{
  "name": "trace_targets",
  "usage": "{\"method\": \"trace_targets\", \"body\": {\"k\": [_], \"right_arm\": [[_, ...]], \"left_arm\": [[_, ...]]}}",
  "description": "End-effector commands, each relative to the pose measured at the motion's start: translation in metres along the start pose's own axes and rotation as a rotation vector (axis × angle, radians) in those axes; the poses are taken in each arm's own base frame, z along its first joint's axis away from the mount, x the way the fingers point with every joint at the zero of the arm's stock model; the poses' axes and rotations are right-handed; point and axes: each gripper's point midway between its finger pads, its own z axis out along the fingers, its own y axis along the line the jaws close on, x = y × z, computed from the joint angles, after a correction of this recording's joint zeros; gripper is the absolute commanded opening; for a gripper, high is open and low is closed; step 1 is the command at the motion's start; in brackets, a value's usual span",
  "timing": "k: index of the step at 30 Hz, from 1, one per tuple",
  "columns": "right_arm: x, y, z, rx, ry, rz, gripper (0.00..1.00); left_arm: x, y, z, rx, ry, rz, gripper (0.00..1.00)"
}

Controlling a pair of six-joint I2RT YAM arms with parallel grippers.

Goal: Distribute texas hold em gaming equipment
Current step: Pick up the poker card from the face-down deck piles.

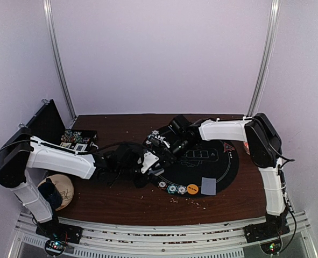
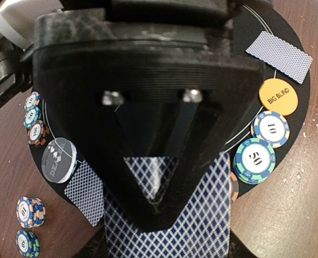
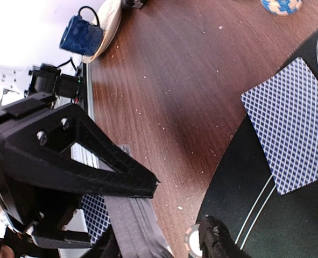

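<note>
Brown wooden table point(image 1: 115, 201) carries a round black mat point(image 1: 230, 161) right of centre. Left end effector point(image 2: 157, 210) sits at the mat's near-left rim, clenched on a deck of cards point(image 2: 204, 215), blue lattice backs up. Right end effector point(image 3: 148, 209) is just beside it; grip cannot be told. A single card point(image 1: 207, 186) lies face down at the mat's near rim. An orange BIG BLIND disc point(image 1: 192, 188) is next toward the table's left edge, then striped chips point(image 1: 172, 188).
</note>
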Motion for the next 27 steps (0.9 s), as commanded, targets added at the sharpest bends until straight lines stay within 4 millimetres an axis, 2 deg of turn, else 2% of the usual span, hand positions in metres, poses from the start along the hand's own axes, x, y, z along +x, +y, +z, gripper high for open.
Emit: {"method": "trace_targets", "body": {"k": [1,7,12,16,19,23,27], "right_arm": [[0.006,-0.021,-0.003,0.075,0.012,0.02,0.39],[0.011,-0.028,-0.014,0.094,0.03,0.027,0.33],[0.011,-0.022,-0.02,0.086,0.038,0.013,0.27],[0.011,-0.014,-0.025,0.073,0.044,0.001,0.15],[0.012,-0.004,-0.027,0.038,0.05,-0.011,0.0],[0.013,0.006,-0.033,0.01,0.072,-0.024,0.0],[0.011,0.006,-0.043,0.012,0.067,-0.024,0.0]], "left_arm": [[-0.027,0.001,-0.009,-0.003,-0.096,0.002,0.14],[-0.026,0.0,-0.009,-0.001,-0.096,0.003,0.14],[-0.026,0.001,-0.009,-0.003,-0.093,0.003,0.14],[-0.024,0.001,-0.007,-0.007,-0.086,0.006,0.14],[-0.023,0.001,-0.007,-0.009,-0.083,0.006,0.14],[-0.022,0.001,-0.005,-0.009,-0.077,0.008,0.14],[-0.022,0.001,-0.004,-0.01,-0.073,0.008,0.14]]}}
